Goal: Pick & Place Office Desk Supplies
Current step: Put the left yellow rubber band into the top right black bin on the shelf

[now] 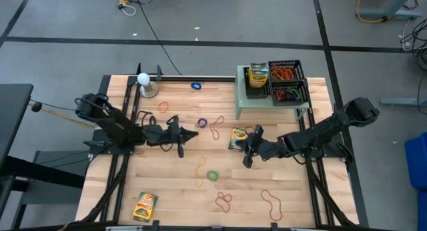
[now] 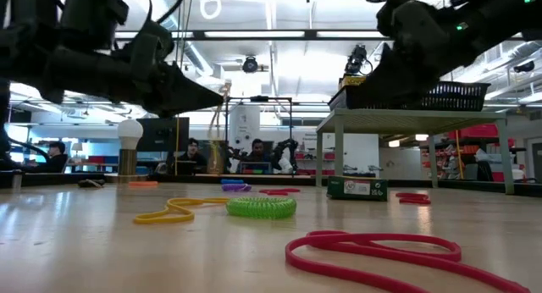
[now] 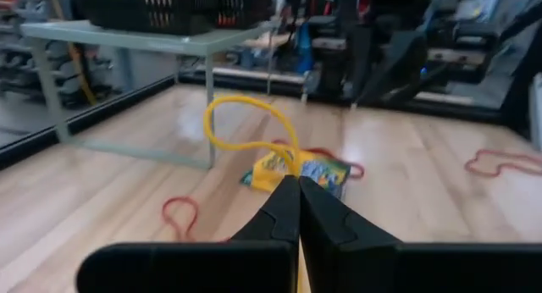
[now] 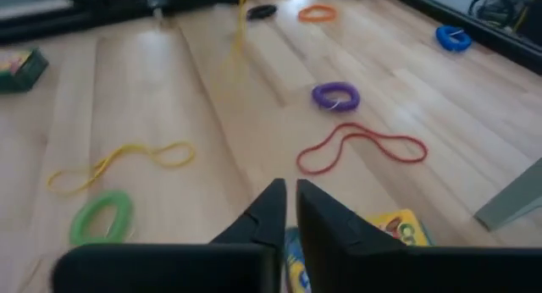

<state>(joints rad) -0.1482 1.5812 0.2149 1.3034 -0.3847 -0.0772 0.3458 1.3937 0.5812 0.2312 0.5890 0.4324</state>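
A yellow band [image 3: 246, 128] is pinched in the closed left gripper [image 1: 191, 134] above the counter [image 1: 173, 191] and could be snagged or dropped, while the right gripper [image 1: 248, 149], nearly shut and empty, could be knocked against the crayon box [image 1: 237, 139] beside it.

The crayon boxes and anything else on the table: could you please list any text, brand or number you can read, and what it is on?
None can be read.
Crayon box beside the right gripper: print too blurred.
Crayon box at the near edge: too small.
Crayon box in the basket: too small.
Box label in the low view: blurred.
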